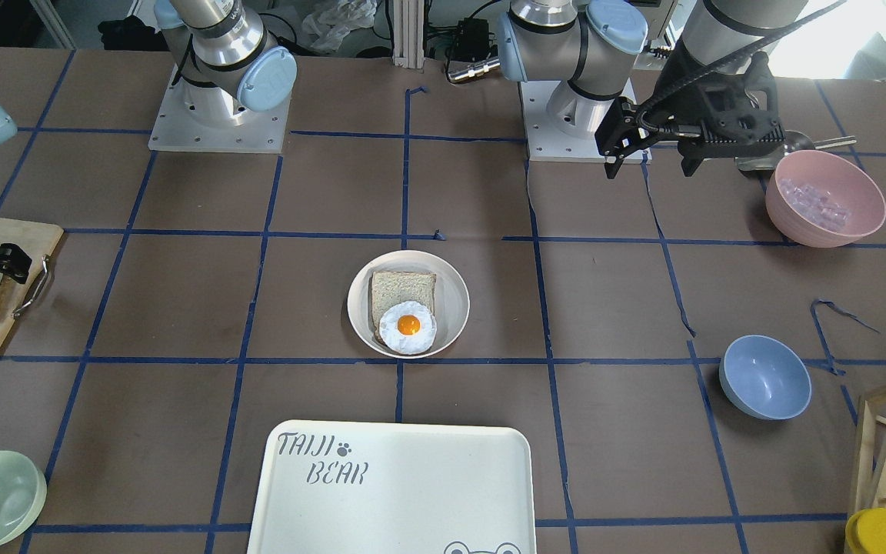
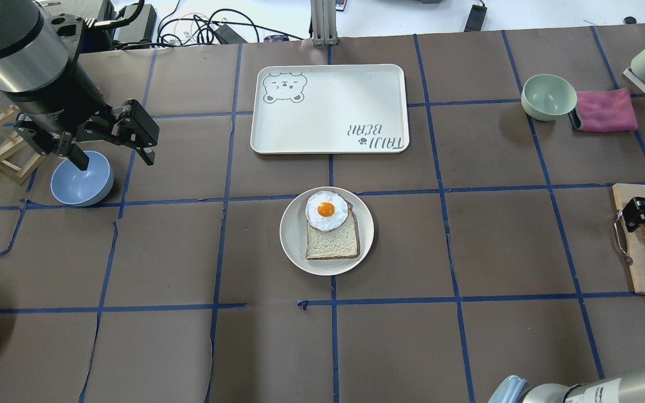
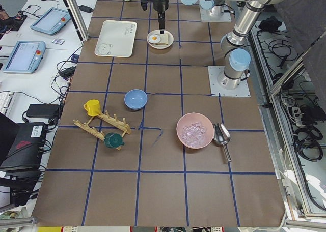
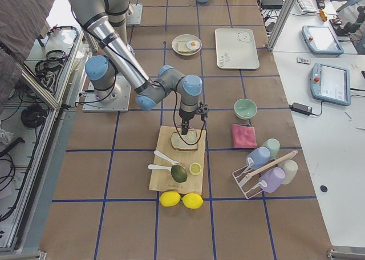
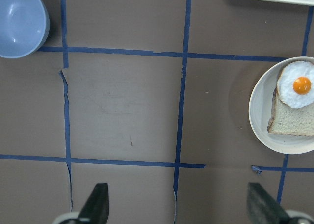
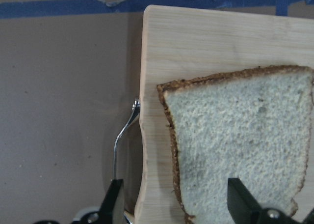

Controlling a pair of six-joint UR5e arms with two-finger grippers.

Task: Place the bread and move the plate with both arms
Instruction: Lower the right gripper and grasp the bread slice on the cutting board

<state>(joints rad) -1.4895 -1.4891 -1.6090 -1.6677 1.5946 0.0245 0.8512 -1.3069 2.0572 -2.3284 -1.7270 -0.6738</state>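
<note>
I had the right gripper [image 6: 177, 200], the nearer one, wide open and empty just above the bread [image 6: 240, 145], which lay flat on a cutting board [image 6: 196, 42] well right of the plate [image 2: 294, 235], one crust edge between the jaws, while the left gripper [image 5: 179, 200], open and empty, hung well left of that plate.

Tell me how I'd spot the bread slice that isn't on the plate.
Find the wooden cutting board at the table's end on the robot's right. The bread lies flat on it, just below the open right gripper. Unlike the slice on the round plate mid-table, it is bare, with no fried egg on top.
</note>
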